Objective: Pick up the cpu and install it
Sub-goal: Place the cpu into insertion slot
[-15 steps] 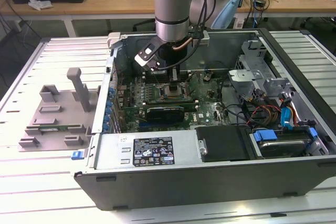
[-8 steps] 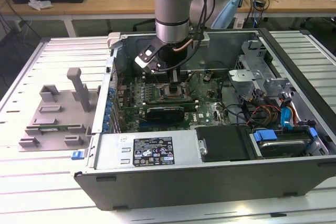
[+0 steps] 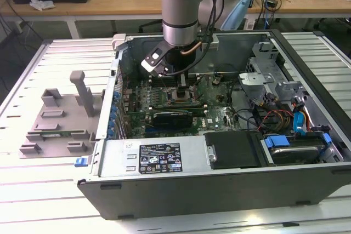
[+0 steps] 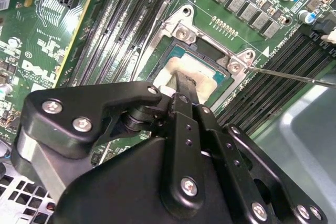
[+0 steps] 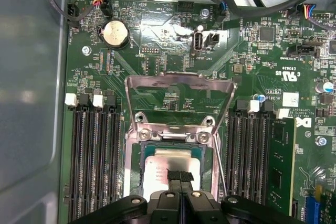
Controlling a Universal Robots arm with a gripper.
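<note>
The cpu [image 5: 160,162] is a flat silver-grey square lying in the motherboard socket, and it also shows in the second wrist view [image 4: 206,72]. The socket's metal load plate [image 5: 181,81] stands flipped open behind it. My gripper [image 5: 178,174] is directly over the cpu, its two black fingers pressed together with the tips on the chip's metal top. The second wrist view shows the same contact from the side [image 4: 184,80]. In the exterior view my gripper [image 3: 180,83] reaches down into the open computer case [image 3: 307,97] above the motherboard's middle.
Memory slots [image 5: 94,161] flank the socket on both sides. The thin socket lever [image 4: 294,76] sticks out sideways. A black card [image 3: 173,116] lies just in front of the socket. A grey plastic tray [image 3: 55,116] sits outside the case at the exterior view's left.
</note>
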